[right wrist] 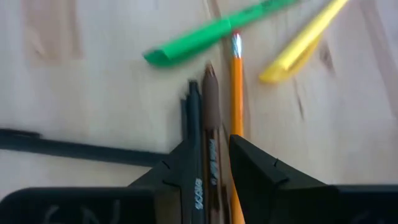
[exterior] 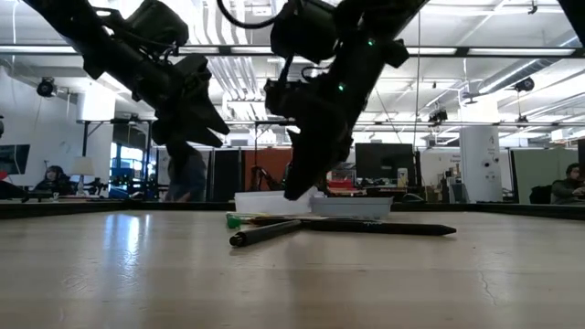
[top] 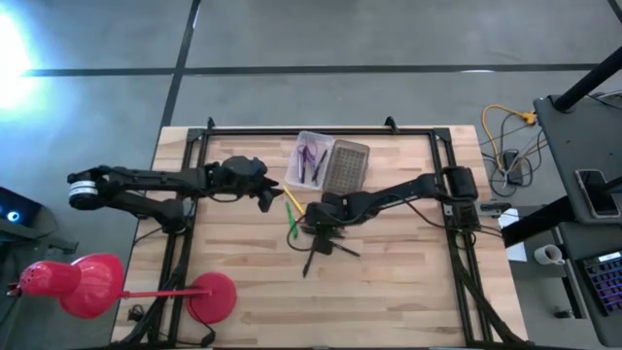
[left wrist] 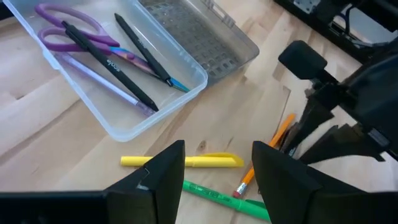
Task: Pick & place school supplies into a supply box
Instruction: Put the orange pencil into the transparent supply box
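Observation:
The clear supply box (left wrist: 143, 127) stands at the table's far middle and holds purple-handled scissors (left wrist: 68, 31) and some dark pens. Its grey dotted lid (top: 347, 165) lies beside it on the right. A yellow marker (left wrist: 186, 160), a green marker (left wrist: 224, 194) and an orange pencil (left wrist: 267, 155) lie on the table in front of the box. My left gripper (left wrist: 214, 180) hangs open and empty above the yellow marker. My right gripper (right wrist: 210, 168) is low over the pile, part open around a brown pen and a black pen. My right gripper has a brown pen (right wrist: 211, 112) and a black pen (right wrist: 194, 124) side by side between its two fingers. The fingers slant down from the table's right, and the pens run forward along them. The orange pencil (right wrist: 236, 93) lies just outside one finger. Whether the pens are lifted, I cannot tell.
Two more black pens (exterior: 265, 233) (exterior: 384, 228) lie on the table nearer the front. A red desk lamp (top: 87, 282) stands at the near left corner. Black frame rails (top: 190, 156) run along the table's left, far and right sides.

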Controlling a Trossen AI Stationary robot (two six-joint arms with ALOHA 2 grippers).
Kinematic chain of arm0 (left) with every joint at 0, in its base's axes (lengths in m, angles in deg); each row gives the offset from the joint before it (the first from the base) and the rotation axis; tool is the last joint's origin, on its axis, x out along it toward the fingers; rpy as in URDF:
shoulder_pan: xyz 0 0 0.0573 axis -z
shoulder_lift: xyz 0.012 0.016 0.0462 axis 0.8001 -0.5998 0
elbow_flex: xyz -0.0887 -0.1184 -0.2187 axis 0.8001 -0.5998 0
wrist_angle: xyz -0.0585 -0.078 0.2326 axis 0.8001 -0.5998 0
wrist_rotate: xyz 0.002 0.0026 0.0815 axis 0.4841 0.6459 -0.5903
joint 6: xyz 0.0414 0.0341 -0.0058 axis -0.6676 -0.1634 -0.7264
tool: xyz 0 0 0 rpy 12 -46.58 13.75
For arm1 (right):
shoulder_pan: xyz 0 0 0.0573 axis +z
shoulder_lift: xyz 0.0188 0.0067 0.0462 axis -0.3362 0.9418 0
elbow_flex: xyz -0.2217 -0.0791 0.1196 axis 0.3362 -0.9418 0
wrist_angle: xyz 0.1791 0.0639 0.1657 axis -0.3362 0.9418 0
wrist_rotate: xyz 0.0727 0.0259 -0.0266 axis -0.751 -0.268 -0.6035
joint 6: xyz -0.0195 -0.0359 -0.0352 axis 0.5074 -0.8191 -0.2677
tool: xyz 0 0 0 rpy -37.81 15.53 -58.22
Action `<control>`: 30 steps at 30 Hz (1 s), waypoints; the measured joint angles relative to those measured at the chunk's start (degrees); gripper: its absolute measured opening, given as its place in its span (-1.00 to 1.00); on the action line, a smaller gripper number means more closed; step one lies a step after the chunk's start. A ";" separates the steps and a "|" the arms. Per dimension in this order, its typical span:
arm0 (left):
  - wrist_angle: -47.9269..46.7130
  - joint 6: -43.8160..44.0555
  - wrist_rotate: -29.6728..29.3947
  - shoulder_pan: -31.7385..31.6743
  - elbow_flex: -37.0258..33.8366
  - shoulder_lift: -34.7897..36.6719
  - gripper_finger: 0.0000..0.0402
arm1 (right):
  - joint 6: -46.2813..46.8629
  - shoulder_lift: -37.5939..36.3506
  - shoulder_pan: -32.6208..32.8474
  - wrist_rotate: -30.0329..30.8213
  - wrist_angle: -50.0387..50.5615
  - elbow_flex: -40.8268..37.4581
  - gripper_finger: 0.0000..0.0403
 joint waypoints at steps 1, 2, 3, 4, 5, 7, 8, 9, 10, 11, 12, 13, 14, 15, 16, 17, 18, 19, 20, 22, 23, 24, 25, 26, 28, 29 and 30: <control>-0.02 -0.01 0.00 0.00 0.00 0.00 -0.15 | 0.00 -0.13 -0.08 0.03 0.41 0.14 -0.56; -0.02 0.00 0.00 0.00 0.00 0.00 -0.15 | 0.00 -0.13 -0.26 0.13 0.85 0.16 -0.55; -0.02 -0.01 0.00 0.00 0.00 0.00 -0.15 | 0.00 -0.12 -0.48 0.28 0.88 0.16 -0.54; -0.05 -0.01 0.00 0.00 0.00 0.00 -0.15 | 0.00 -0.11 -0.81 0.29 0.77 0.02 -0.53; 0.01 -0.01 0.00 0.00 0.00 0.00 -0.15 | 0.00 -0.11 -1.11 0.37 0.76 -0.31 -0.52; 0.00 -0.01 0.00 0.00 0.00 0.00 -0.15 | 0.01 -0.11 -1.61 0.52 0.71 -1.10 -0.49; -0.02 0.00 0.00 0.00 0.00 0.00 -0.15 | 0.00 -0.11 -1.79 0.52 0.74 -1.57 -0.49; 0.06 -0.01 0.00 0.00 0.00 0.00 -0.15 | 0.00 -0.11 -1.98 0.51 0.93 -2.00 -0.48; 0.13 -0.01 0.00 0.00 0.00 0.00 -0.15 | 0.00 -0.11 -2.11 0.50 0.91 -2.32 -0.47; 0.15 -0.01 0.00 0.00 0.00 0.00 -0.15 | 0.00 -0.11 -2.23 0.49 0.84 -2.52 -0.47; 0.17 -0.01 0.00 0.00 0.00 0.00 -0.15 | 0.02 -0.10 -2.27 0.44 0.84 -2.66 -0.47; 0.25 -0.01 0.00 0.00 0.00 0.00 -0.15 | 0.04 -0.10 -2.32 0.44 0.82 -2.74 -0.47; 0.27 -0.01 0.01 0.00 0.00 0.00 -0.15 | 0.02 -0.11 -2.32 0.44 0.83 -2.79 -0.47; 0.26 -0.01 0.00 0.00 0.00 0.00 -0.15 | 0.03 -0.09 -2.32 0.44 0.82 -2.79 -0.47; 0.26 -0.01 0.00 0.00 0.00 0.00 -0.15 | 0.03 -0.11 -2.32 0.44 0.82 -2.79 -0.48; 0.26 -0.01 0.00 0.00 0.00 0.00 -0.15 | 0.04 -0.11 -2.30 0.44 0.75 -2.79 -0.48; 0.26 -0.01 0.00 0.00 0.00 0.00 -0.15 | 0.09 -0.11 -2.19 0.44 0.69 -2.79 -0.48; 0.26 -0.01 -0.02 0.00 0.00 0.00 -0.15 | 0.27 -0.11 -2.09 0.43 0.69 -2.81 -0.48; 0.26 -0.01 -0.02 0.00 0.00 0.00 -0.15 | 0.28 -0.11 -1.99 0.33 0.69 -2.86 -0.48; 0.24 -0.01 -0.02 0.00 0.00 0.00 -0.15 | 0.27 -0.11 -1.69 0.27 0.69 -2.95 -0.47; 0.24 -0.01 -0.02 0.00 0.00 0.00 -0.15 | 0.27 -0.09 -1.51 0.26 0.66 -3.02 -0.46; 0.24 -0.01 -0.03 0.00 0.00 0.00 -0.15 | 0.28 -0.10 -1.30 0.29 0.66 -3.16 -0.46; 0.24 -0.01 -0.04 0.00 0.00 0.00 -0.15 | 0.30 -0.10 -1.11 0.37 0.61 -3.38 -0.46; 0.24 -0.01 -0.04 0.00 0.00 0.00 -0.15 | 0.31 -0.11 -0.96 0.62 0.33 -3.64 -0.46; 0.23 -0.01 -0.04 0.00 0.00 0.00 -0.15 | 1.21 -0.16 -0.94 0.93 -0.72 -4.73 -0.47; 0.23 -0.01 -0.04 0.00 0.00 0.00 -0.15 | 1.96 -0.26 -0.96 1.03 -1.40 -5.39 -0.48; 0.22 -0.01 -0.04 0.00 0.00 0.00 -0.15 | 2.56 -0.30 -0.99 1.14 -1.59 -5.76 -0.49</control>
